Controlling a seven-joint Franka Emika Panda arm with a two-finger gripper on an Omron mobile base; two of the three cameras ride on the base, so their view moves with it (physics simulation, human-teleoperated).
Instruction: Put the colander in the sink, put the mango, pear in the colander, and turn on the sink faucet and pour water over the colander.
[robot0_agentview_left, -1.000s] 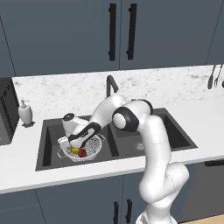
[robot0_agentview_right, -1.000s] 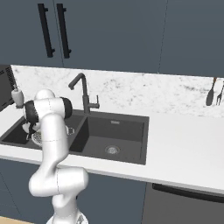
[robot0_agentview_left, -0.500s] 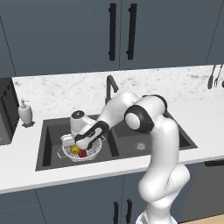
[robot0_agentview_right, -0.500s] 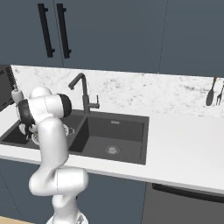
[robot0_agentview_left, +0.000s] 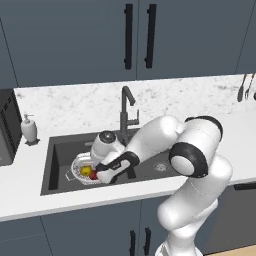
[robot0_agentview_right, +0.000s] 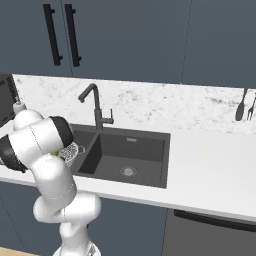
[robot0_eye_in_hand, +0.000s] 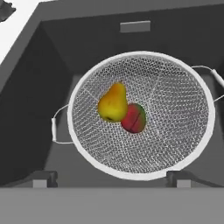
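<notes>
Dark sink (robot0_eye_in_hand: 26, 100) basin holds the colander (robot0_eye_in_hand: 183, 135), directly beyond the pincer (robot0_eye_in_hand: 111, 178), which gapes wide and grips nothing. Pear (robot0_eye_in_hand: 112, 103) and mango (robot0_eye_in_hand: 134, 118) lie touching inside. Risk: reaching for the faucet (robot0_agentview_left: 126, 107), the arm may clip the colander's rim and shift it.

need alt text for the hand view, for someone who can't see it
A yellow pear and a red-green mango lie touching inside a round wire-mesh colander that sits in a dark sink basin. The open tool hangs above, holding nothing.
</notes>
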